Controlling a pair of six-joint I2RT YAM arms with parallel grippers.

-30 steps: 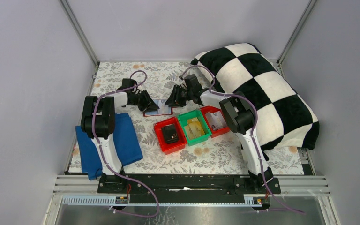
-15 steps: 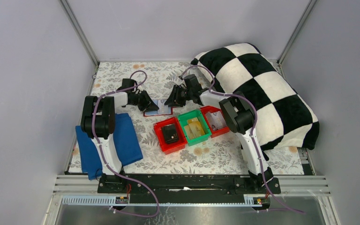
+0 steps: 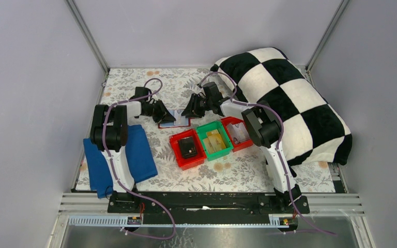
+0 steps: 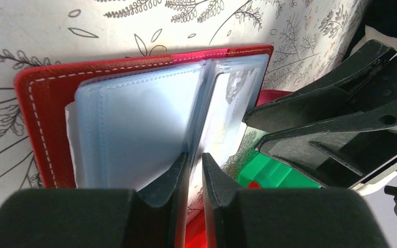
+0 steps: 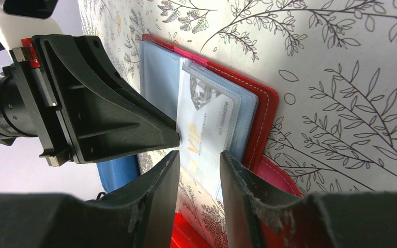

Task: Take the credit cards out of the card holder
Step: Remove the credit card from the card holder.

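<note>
Jaws of the left gripper point(image 4: 194, 164) stand almost together, apparently clamped on the near edge of one clear pocket leaf point(image 4: 134, 129) of the card holder point(image 4: 44, 103). Jaws of the right gripper point(image 5: 199, 161) stand apart, straddling the free end of a credit card point(image 5: 207, 124) that projects part-way out of its pocket. Whether either finger touches the card cannot be determined. Hazard 1: if the right jaws close on the pocket edge as well as the card, the pull would likely drag the whole holder instead of freeing the card. Hazard 2: the left grip bears on a thin, flexible leaf only. A firm pull could strip or fold that leaf, and the holder would then slide on the floral table cover point(image 5: 341, 77). Hazard 3: the two grippers sit close together, so a sideways correction risks finger-to-finger contact. The card holder is dark red with pale stitching and light blue translucent leaves, and it lies open and flat. The card is whitish, with a printed emblem and a number. In the top view the holder lies on the table cover between both grippers, just behind the left red bin.
</note>
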